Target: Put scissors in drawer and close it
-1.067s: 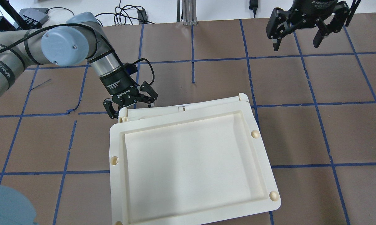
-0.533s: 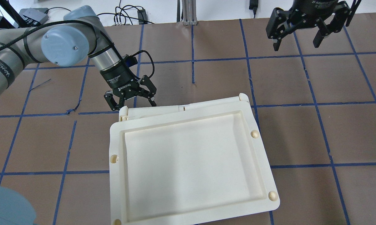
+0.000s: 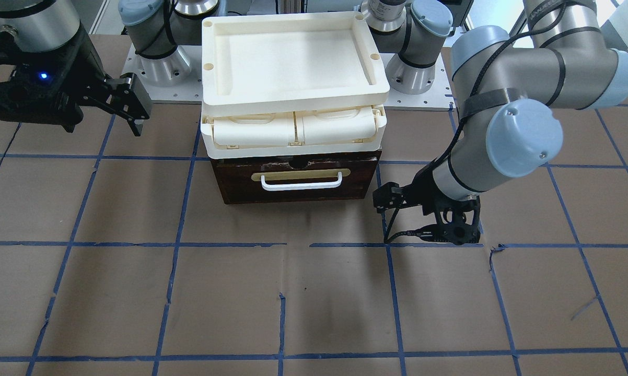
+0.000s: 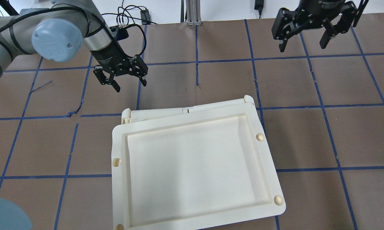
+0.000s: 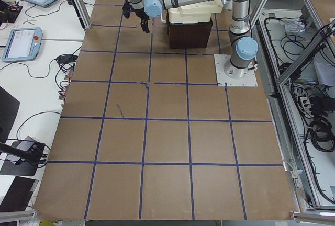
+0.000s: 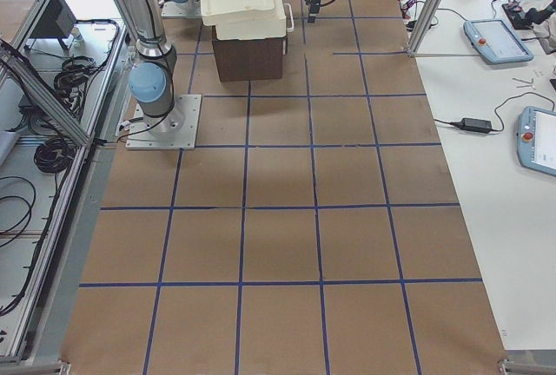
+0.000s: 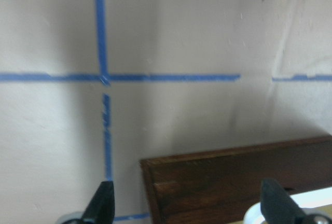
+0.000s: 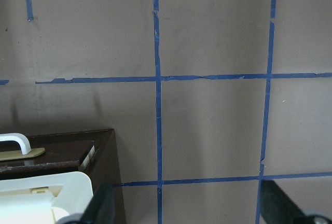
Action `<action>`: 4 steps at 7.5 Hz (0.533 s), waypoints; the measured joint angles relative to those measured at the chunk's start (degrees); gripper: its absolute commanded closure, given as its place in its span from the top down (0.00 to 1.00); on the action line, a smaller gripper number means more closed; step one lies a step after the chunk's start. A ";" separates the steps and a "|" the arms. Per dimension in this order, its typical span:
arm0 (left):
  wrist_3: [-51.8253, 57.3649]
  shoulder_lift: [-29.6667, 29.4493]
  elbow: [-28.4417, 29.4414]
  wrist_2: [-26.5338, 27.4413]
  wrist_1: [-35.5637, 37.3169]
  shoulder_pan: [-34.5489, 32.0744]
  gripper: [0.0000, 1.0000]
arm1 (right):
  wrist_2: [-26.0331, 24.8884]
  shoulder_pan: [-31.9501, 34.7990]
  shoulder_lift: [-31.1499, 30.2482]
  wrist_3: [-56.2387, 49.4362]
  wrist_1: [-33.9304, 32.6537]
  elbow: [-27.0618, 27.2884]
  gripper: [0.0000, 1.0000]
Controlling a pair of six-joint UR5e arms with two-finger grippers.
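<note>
The drawer (image 3: 298,180) has a dark brown front, a brass plate and a white bar handle (image 3: 301,184). It sits under the cream tray unit, and none of its pale inside shows. The scissors are in no view. My left gripper (image 4: 130,85) is open and empty. It hangs over bare table off the drawer's front corner, apart from it, and also shows in the front view (image 3: 388,198). The left wrist view shows that corner (image 7: 233,182) between the open fingertips. My right gripper (image 4: 302,46) is open and empty, high at the far right.
The cream plastic tray unit (image 4: 195,163) stands on top of the drawer's box and hides it from above; two small closed compartments (image 3: 293,128) show on its front. Brown table with blue tape grid (image 4: 307,127) lies around it. Cables (image 4: 128,16) lie beyond the far edge.
My left gripper has drawn back from the tray unit's far left corner, moving farther out and to the left, still open. The right gripper has not moved.
</note>
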 measured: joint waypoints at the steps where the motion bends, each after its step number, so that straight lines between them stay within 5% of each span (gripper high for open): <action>1: 1.28 1.93 0.77 2.54 0.03 1.09 1.00 | 0.00 0.02 -0.01 0.00 -0.01 0.00 1.00; 4: 1.96 7.68 0.04 4.36 -2.06 2.82 1.00 | 0.00 0.10 -0.04 0.00 -0.08 0.00 1.00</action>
